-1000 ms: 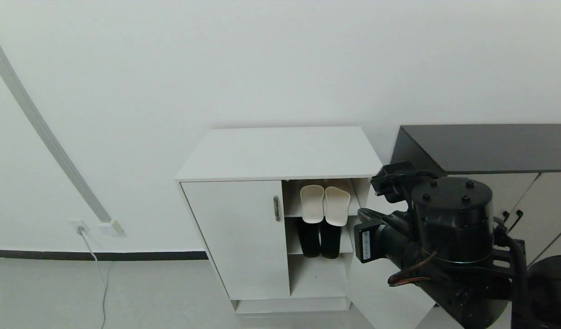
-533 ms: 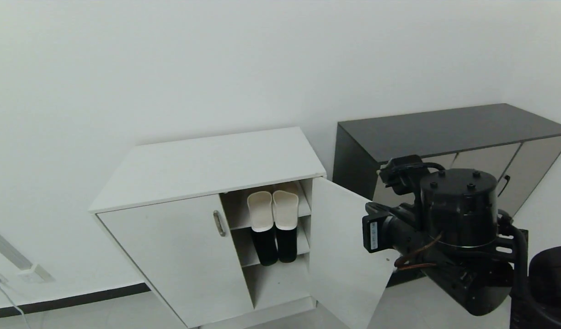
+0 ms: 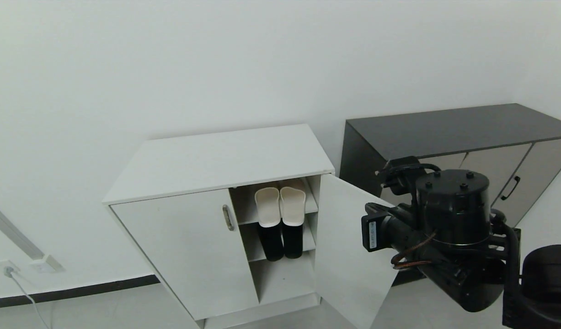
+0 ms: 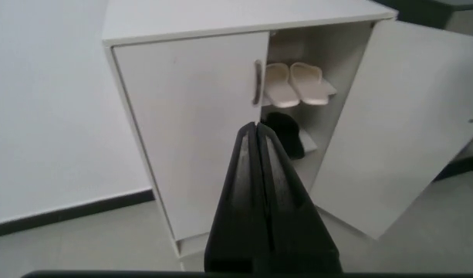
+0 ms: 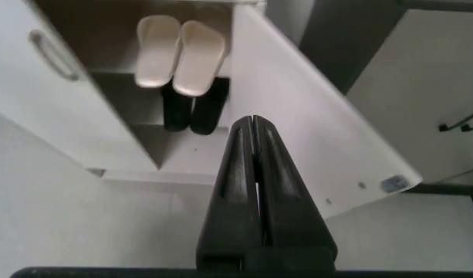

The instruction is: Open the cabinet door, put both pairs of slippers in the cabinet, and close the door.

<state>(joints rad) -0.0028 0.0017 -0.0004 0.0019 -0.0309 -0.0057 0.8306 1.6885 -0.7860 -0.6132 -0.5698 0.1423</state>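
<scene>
**Slippers stowed, cabinet door open**

The cabinet (image 3: 216, 160) has its right door (image 3: 351, 260) swung wide and its left door (image 3: 189, 251) shut. Its top shelf (image 3: 311, 204) holds the white slippers (image 3: 280, 205), and its middle shelf (image 3: 309, 243) holds the black slippers (image 3: 282, 242). In front of the cabinet hang the left pincer (image 4: 256, 130) and right pincer (image 5: 253, 123), both clenched and empty.

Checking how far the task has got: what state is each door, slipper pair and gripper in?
Right cabinet door: swung open.
Left cabinet door: shut.
White slippers: inside, on the upper shelf.
Black slippers: inside, on the shelf below.
Left gripper: shut, empty.
Right gripper: shut, empty.
</scene>
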